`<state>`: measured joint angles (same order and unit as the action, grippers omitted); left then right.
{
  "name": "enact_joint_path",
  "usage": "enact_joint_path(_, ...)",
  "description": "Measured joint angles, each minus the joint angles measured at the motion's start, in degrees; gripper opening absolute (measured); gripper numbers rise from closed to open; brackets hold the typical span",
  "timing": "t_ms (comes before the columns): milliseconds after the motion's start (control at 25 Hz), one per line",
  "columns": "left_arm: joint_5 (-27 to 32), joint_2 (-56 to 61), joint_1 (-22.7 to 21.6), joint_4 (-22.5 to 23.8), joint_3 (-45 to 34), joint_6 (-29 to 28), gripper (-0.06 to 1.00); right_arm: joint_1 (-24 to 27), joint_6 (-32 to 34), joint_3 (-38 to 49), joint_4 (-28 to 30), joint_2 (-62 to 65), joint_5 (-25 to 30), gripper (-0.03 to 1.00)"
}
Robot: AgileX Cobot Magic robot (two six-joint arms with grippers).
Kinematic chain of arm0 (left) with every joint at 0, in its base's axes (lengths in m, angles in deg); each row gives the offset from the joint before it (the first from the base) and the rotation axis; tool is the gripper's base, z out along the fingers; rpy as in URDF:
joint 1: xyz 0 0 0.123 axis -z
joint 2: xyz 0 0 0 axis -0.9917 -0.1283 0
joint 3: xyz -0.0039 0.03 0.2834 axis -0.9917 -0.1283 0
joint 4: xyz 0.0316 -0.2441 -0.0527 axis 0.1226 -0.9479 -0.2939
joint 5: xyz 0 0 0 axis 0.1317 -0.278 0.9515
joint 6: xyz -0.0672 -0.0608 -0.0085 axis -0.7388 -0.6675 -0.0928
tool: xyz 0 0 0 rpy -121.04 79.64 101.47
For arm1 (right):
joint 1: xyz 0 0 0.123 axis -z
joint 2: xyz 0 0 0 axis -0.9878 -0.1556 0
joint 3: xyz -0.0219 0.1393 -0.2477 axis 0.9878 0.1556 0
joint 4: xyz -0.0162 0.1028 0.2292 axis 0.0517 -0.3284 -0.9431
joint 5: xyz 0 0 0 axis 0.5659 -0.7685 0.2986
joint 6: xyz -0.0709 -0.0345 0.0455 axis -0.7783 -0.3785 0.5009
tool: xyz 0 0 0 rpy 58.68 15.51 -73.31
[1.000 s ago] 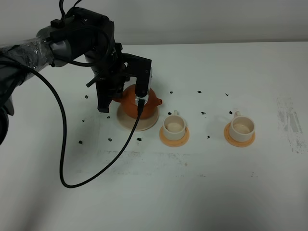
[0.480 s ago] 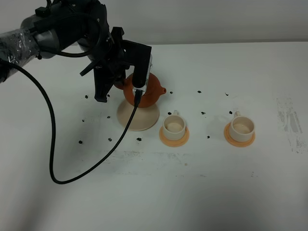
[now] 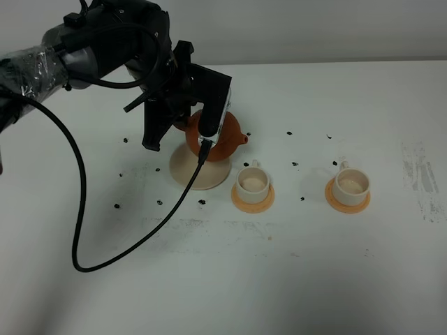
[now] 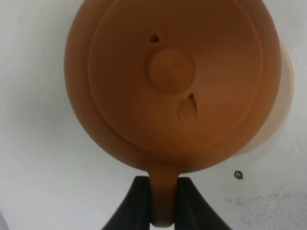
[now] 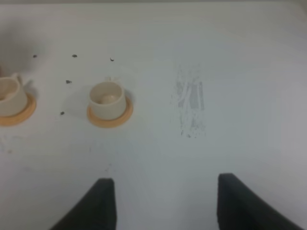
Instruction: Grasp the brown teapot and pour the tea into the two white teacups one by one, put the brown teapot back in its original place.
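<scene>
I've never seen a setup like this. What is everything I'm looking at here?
brown teapot: one, reddish-brown, held in the air above the saucer
saucer: one, pale beige, left of the cups
white teacups: two, cream-white, one on each coaster
coasters: two, orange, under the cups
specks: many, black, scattered on the table
smudge: one, grey, table's right side
table: one, white
cable: one, black, hanging from the left arm
left gripper: black, shut on the teapot's handle
right gripper: black, open, over bare table
</scene>
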<state>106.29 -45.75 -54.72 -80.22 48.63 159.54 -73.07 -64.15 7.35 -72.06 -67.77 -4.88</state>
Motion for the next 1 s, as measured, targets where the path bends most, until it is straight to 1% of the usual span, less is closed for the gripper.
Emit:
enact_joint_path(120, 0.00, 0.00, 0.59, 1.14, 0.00, 0.00, 0.12, 0.00, 0.00, 0.00, 0.00, 0.00, 0.00, 0.49)
enact_joint_path(320, 0.00, 0.00, 1.65, 1.72, 0.00, 0.29, 0.12, 0.00, 0.00, 0.00, 0.00, 0.04, 0.00, 0.49)
enact_joint_path(640, 0.00, 0.00, 2.78, 5.25, 0.00, 0.85, 0.12, 0.00, 0.00, 0.00, 0.00, 0.04, 0.00, 0.49)
enact_joint_path(1000, 0.38, 0.00, 3.64, 5.83, 0.00, 2.24, 0.12, 0.00, 0.00, 0.00, 0.00, 0.04, 0.00, 0.49)
